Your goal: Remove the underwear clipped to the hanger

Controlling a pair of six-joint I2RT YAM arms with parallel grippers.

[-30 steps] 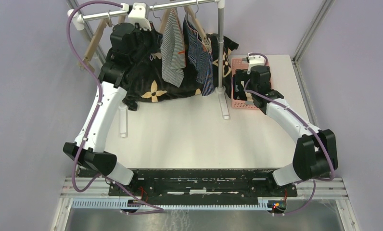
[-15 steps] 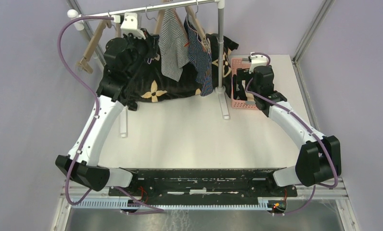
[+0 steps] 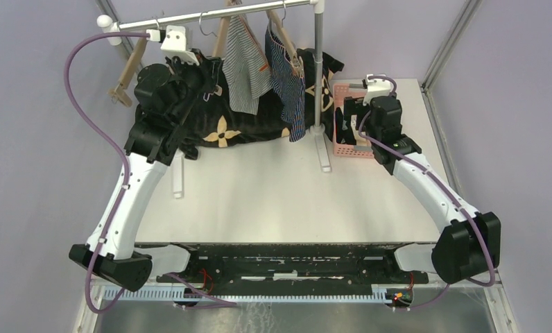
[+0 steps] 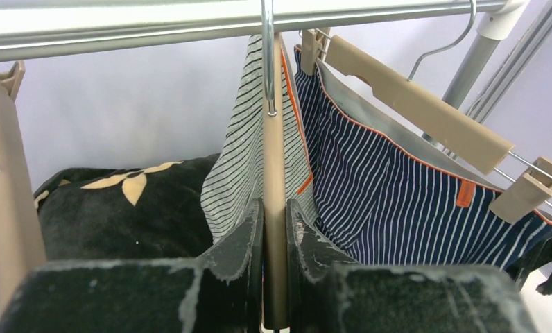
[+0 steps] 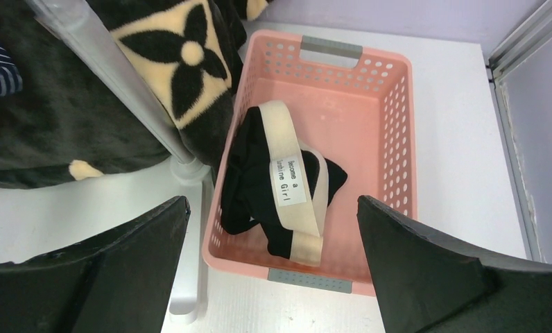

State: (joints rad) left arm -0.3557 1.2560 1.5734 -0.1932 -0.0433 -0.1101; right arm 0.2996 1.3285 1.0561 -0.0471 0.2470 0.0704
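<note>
My left gripper (image 4: 274, 229) is shut on the wooden bar of a hanger (image 4: 274, 152) hanging from the steel rail (image 4: 155, 26). Grey-white striped underwear (image 4: 235, 173) is clipped to that hanger. Navy striped underwear (image 4: 398, 194) hangs clipped to a second wooden hanger (image 4: 412, 104) on its right. From above, the left gripper (image 3: 211, 69) sits just left of the grey striped underwear (image 3: 247, 66) and the navy pair (image 3: 288, 87). My right gripper (image 5: 272, 201) stands open above a pink basket (image 5: 398, 139), where black underwear (image 5: 259, 180) with a cream waistband lies.
A big black cloth with tan flowers (image 3: 238, 128) lies under the rail, behind the rack's upright post (image 3: 318, 76). An empty wooden hanger (image 3: 124, 76) hangs at the rail's left end. The pink basket (image 3: 341, 97) stands right of the post.
My left arm has drawn back and to the left, and the gripped hanger with the grey striped underwear has slid left along the rail. The right gripper has risen slightly over the basket.
</note>
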